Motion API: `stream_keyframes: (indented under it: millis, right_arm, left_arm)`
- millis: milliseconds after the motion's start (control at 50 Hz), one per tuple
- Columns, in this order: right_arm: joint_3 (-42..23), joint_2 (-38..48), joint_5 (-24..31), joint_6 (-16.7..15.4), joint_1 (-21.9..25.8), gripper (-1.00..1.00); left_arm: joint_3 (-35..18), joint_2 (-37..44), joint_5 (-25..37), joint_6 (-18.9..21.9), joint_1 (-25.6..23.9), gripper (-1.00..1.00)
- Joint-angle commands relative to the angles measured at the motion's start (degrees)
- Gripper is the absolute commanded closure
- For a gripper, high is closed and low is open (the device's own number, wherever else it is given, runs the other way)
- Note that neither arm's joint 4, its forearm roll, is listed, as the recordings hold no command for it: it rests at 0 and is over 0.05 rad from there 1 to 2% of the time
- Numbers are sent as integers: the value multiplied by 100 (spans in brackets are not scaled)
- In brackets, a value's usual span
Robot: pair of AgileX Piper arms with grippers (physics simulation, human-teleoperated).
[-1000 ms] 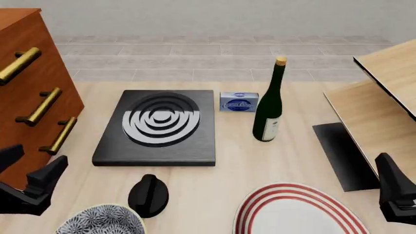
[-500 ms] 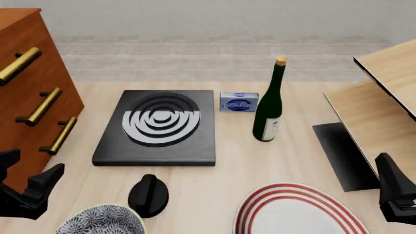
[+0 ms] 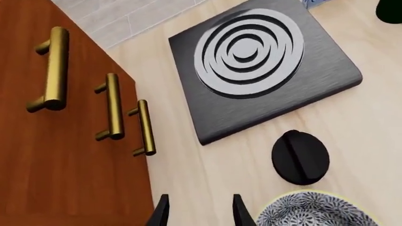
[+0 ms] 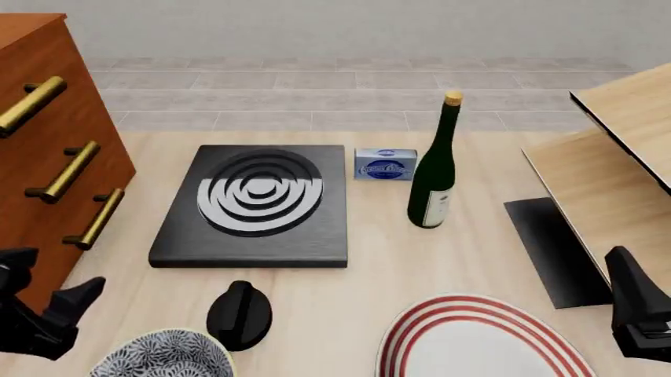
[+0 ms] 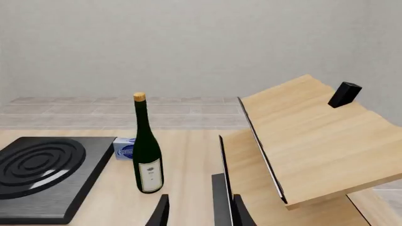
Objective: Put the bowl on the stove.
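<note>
The bowl [image 4: 163,357], white with a dense blue-grey pattern, sits on the table at the near edge, partly cut off by the picture; in the left wrist view the bowl [image 3: 314,213] also shows only in part. The black stove [image 4: 257,200] with silver rings lies flat further back; it also appears as the stove [image 3: 264,66] and the stove [image 5: 44,169]. My left gripper [image 4: 47,289] hangs open and empty just left of the bowl, beside the cabinet; the left gripper [image 3: 199,214] shows bare table between its fingers. My right gripper [image 4: 634,310] is open at the near right, as the right gripper [image 5: 199,214] shows.
A black knob [image 4: 240,314] lies between bowl and stove. A red-striped plate [image 4: 477,342] sits near front. A green bottle [image 4: 432,169] and a blue box [image 4: 385,165] stand right of the stove. A wooden cabinet [image 4: 47,133] with brass handles is at left, a wooden rack [image 4: 618,173] at right.
My left gripper has drifted down toward the near edge and slightly left, staying open. The right gripper and all objects are unmoved.
</note>
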Motion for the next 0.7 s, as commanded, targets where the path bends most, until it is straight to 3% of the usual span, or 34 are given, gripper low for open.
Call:
stream_keyframes:
  millis: [20,140,700]
  right_arm:
    - [0,0,0,-1,-1,-100]
    - [0,-1,0,0,-1,-100]
    - [0,0,0,-1,0,-100]
  left_arm:
    - [-240,57,479,-9,-118,-100]
    - [-283,347,487,-108,-44,-100]
    - [-486,111,1444,-382,-465,-100]
